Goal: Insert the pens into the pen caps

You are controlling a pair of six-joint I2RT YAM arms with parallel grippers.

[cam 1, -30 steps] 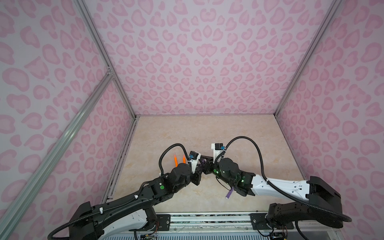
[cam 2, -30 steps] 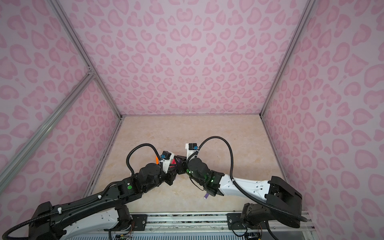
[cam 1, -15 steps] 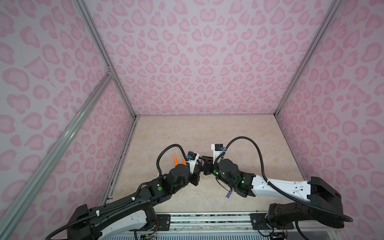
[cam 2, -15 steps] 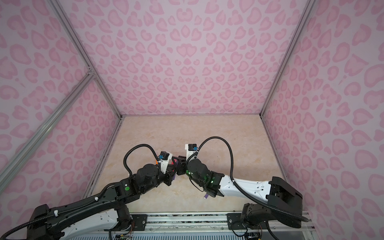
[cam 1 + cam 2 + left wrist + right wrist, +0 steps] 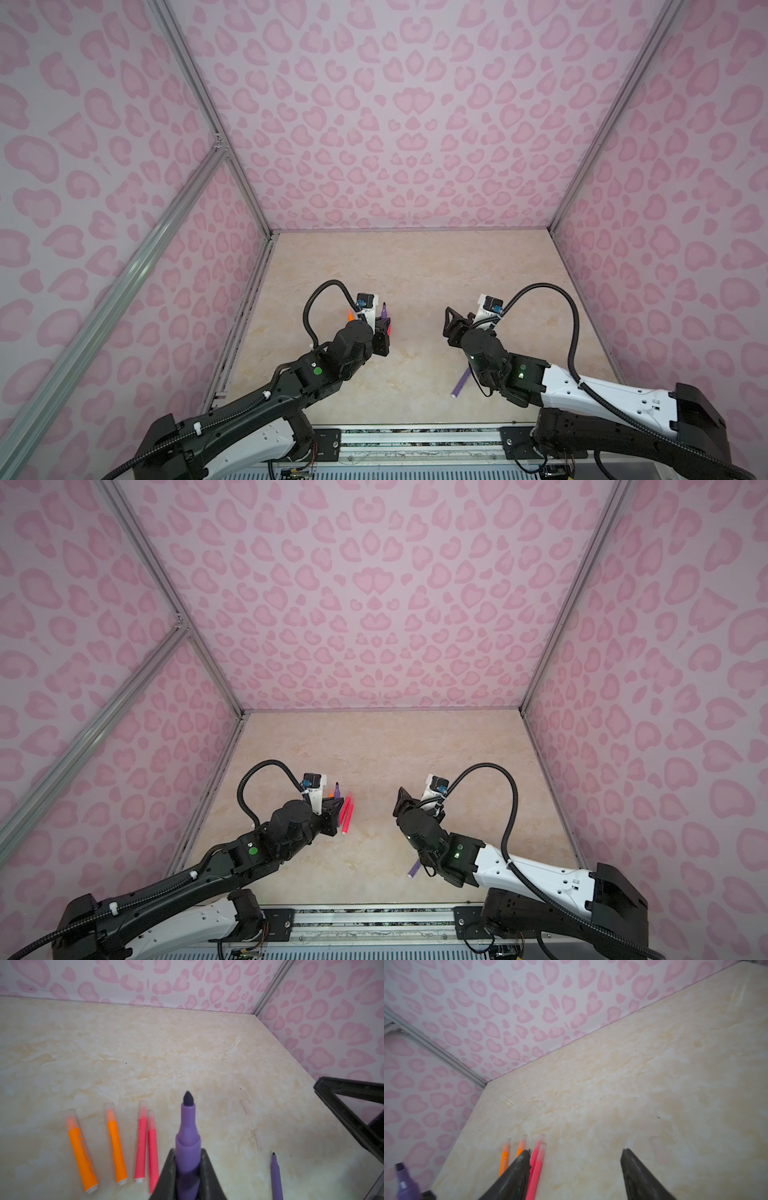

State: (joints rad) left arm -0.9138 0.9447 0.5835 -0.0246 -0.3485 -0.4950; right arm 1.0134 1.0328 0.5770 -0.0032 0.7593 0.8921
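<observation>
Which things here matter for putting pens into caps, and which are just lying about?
Part of the job:
- purple pen gripped by the left end effector
- second purple pen, lying loose
- two loose clear caps
- orange pens, pink-red pens, already capped

Just surroundings:
- beige table
- pink patterned walls

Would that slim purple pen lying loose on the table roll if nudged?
Probably: the slim purple pen looks round and lies flat on the smooth beige table, so a sideways nudge could roll it. Likely stiff and light: the matching purple pen in the left jaws sticks out straight.
</observation>
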